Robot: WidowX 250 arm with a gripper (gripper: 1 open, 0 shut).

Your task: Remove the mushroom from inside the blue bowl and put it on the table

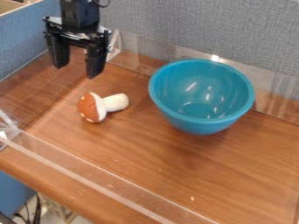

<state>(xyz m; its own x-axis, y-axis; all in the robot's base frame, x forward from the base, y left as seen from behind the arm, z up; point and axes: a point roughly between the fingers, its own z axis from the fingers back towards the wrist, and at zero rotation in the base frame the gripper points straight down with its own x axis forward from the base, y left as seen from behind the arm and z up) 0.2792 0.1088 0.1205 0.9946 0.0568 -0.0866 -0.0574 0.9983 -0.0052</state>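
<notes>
The mushroom point(100, 105) lies on its side on the table point(152, 166), its orange-red cap toward the front left and its cream stem pointing right. It rests left of the blue bowl point(201, 94), a small gap apart. The bowl stands upright with nothing inside. My gripper point(79, 61) hangs in the air above and slightly behind the mushroom, pointing down. Its two dark fingers point(58, 58) are spread wide with nothing between them.
Low clear plastic walls point(70, 179) run along the table's front and left edges. A grey-blue panel point(222, 26) stands behind the bowl. Bare wood stretches across the front and right of the tabletop.
</notes>
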